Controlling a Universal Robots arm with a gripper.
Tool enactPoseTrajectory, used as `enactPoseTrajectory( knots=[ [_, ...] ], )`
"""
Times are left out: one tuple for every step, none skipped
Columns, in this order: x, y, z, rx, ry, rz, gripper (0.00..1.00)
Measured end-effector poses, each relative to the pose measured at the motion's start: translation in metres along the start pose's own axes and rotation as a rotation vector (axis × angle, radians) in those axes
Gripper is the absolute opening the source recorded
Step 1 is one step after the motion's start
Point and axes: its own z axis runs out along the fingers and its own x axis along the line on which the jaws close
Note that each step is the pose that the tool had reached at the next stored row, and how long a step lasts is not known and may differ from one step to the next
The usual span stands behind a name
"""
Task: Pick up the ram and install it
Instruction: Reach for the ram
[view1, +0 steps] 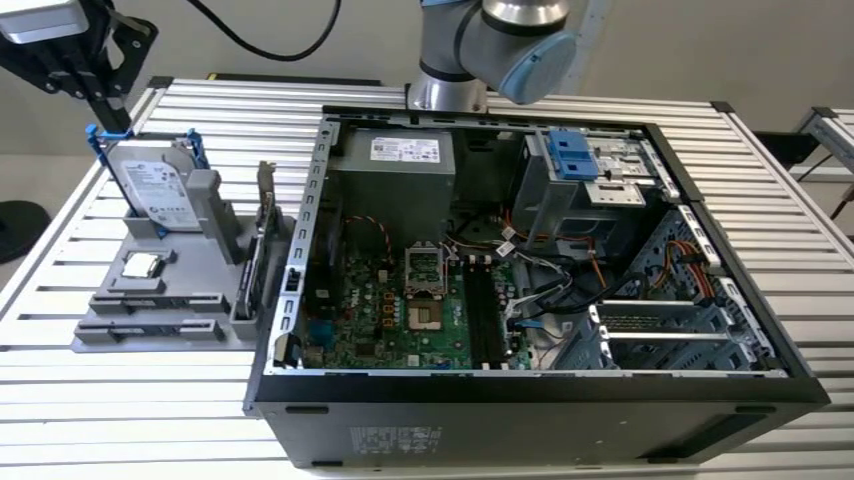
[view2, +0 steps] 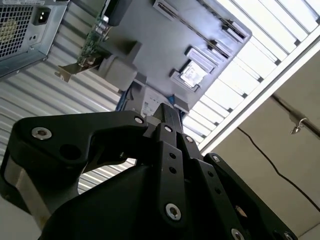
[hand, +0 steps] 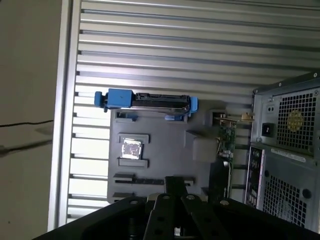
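Note:
The ram (view1: 151, 298) looks like a dark thin stick lying in a slot of the grey holder (view1: 200, 215) on the exterior view's left, just in front of the small silver chip (view1: 142, 265). In the first wrist view the ram (hand: 145, 181) is a dark strip close to my fingertips. My gripper (view1: 116, 118) hangs high over the holder's far end, right above the upright hard drive (view1: 154, 185) with blue clips. In both wrist views the gripper (view2: 167, 112) (hand: 173, 182) has its fingers pressed together, with nothing between them.
The open computer case (view1: 320, 250) fills the middle of the slatted metal table (view1: 120, 400), with the motherboard (view1: 387, 310) and its long black slots (view1: 487, 315) inside. An upright card with a metal bracket (view1: 267, 235) stands between holder and case. The arm's base (view1: 447, 90) is behind the case.

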Motion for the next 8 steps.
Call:
enactPoseTrajectory(
  knots=[
    [0.001, 0.0, 0.0, -0.0001, 0.0001, -0.004, 0.0],
    [0.002, 0.0002, 0.0, -0.0002, 0.0003, -0.008, 0.0],
    [0.0028, 0.0003, 0.0, -0.0002, 0.0005, -0.011, 0.0],
    [0.0035, 0.0004, 0.0, -0.0003, 0.0007, -0.015, 0.0],
    [0.0042, 0.0004, -0.0001, -0.0003, 0.0009, -0.018, 0.0],
    [0.0048, 0.0005, -0.0001, -0.0004, 0.001, -0.021, 0.0],
    [0.0051, 0.0005, -0.0001, -0.0004, 0.0011, -0.022, 0.0],
    [0.0051, 0.0005, -0.0001, -0.0004, 0.0012, -0.022, 0.0]
  ],
)
